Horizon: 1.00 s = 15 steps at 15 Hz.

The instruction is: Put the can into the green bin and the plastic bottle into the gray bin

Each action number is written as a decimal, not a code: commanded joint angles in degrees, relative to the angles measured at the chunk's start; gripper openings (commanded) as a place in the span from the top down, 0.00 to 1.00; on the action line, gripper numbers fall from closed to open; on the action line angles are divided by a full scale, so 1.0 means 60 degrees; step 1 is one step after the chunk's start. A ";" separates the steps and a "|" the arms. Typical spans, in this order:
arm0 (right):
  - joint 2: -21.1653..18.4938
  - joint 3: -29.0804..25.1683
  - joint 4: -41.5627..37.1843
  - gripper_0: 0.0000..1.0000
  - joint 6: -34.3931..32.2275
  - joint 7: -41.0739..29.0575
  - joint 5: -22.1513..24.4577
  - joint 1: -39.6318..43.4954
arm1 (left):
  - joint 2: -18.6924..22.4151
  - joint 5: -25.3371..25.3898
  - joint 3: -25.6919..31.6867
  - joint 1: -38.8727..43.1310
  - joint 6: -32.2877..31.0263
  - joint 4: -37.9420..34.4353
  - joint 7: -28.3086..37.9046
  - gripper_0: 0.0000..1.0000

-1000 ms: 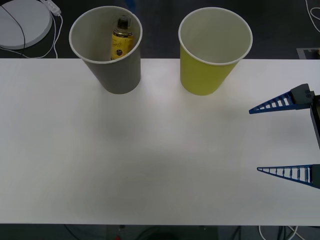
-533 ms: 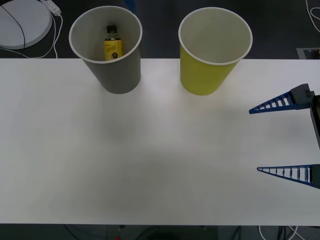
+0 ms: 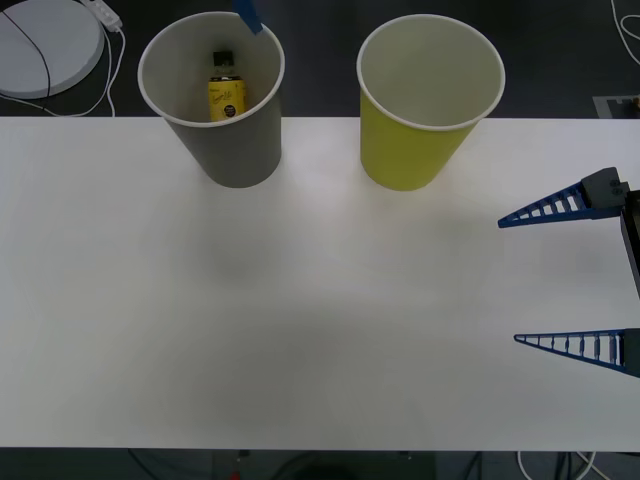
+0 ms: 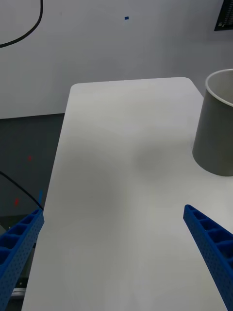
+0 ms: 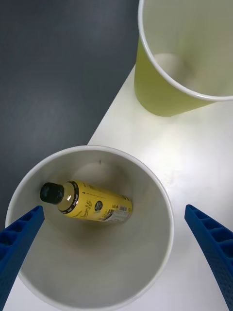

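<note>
The gray bin (image 3: 238, 150) stands at the table's back left, and the plastic bottle (image 3: 226, 92), yellow with a dark cap, lies inside it. From the left wrist view the plastic bottle (image 5: 90, 204) rests on its side on the bottom of the gray bin (image 5: 160, 252). My left gripper (image 5: 112, 209) hangs open above that bin; one fingertip (image 3: 247, 17) shows over its far rim. To the right stands the green bin (image 3: 415, 150), its inside bare. My right gripper (image 3: 508, 281) waits open at the table's right edge. The can is out of view.
A white round disc (image 3: 40, 45) with a cable lies off the table at the back left. The white table (image 3: 300, 320) stretches wide in front of both cups. In the right wrist view the gray bin (image 4: 216, 131) stands far ahead.
The bottle dropped from leaning high near the gray bin's rim to lying at its bottom. A blue left fingertip came into the front view above the bin. The right arm stayed still.
</note>
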 commanded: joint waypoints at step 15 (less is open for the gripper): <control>0.0000 0.0000 0.0000 0.00 0.0000 0.0000 0.0000 0.0000 | 0.4752 0.2060 0.0030 0.2694 0.1335 -0.6840 0.0354 0.00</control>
